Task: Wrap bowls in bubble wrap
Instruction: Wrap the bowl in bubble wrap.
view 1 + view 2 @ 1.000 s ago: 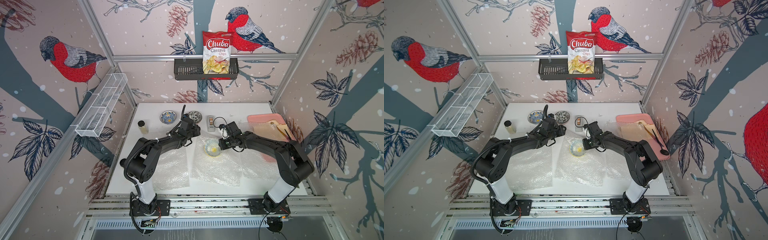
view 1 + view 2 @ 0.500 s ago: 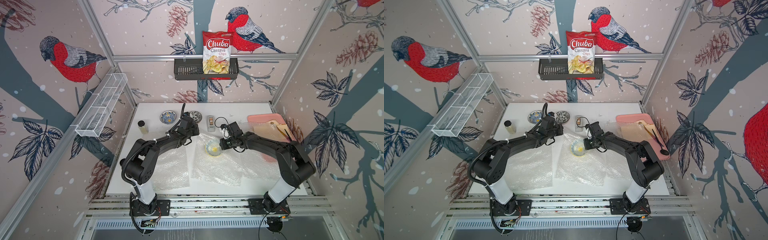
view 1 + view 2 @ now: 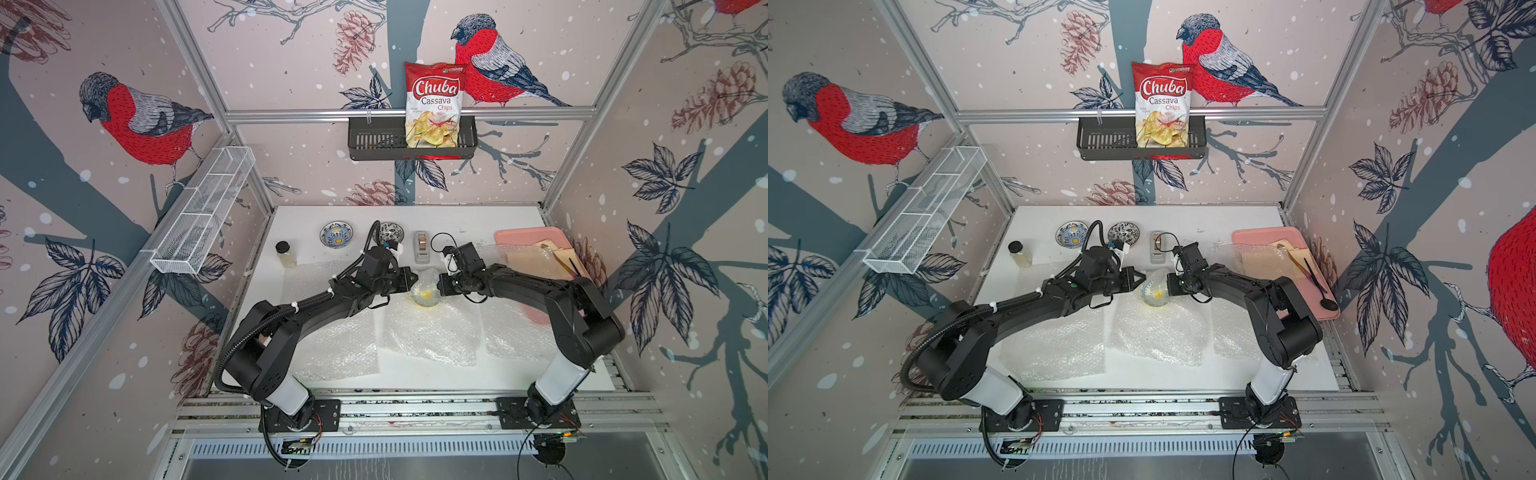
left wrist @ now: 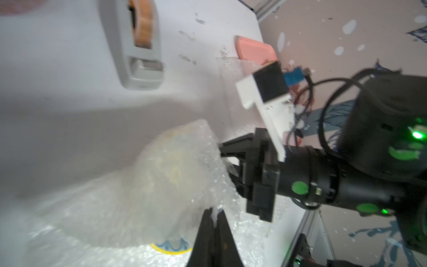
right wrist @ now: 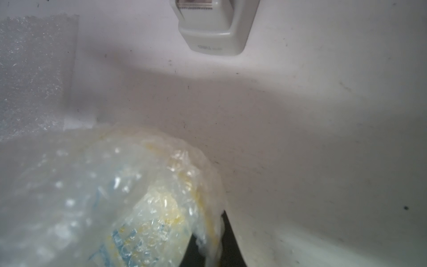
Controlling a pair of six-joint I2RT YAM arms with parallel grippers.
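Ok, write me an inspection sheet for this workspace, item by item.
Surface: white table, faint scuffs.
Job's things: yellow-rimmed bowl on the middle sheet of bubble wrap, far edge lifted over it; blue-and-yellow bowl and black-and-white bowl bare at the back; left sheet and right sheet flat.
Clutter: jar, tape dispenser, pink tray with tan paper.
Grippers: left tool and right tool shut on the lifted edge.
Cables: black cable loops at both wrists.
Surroundings: chips bag in black basket; wire rack on the side wall.
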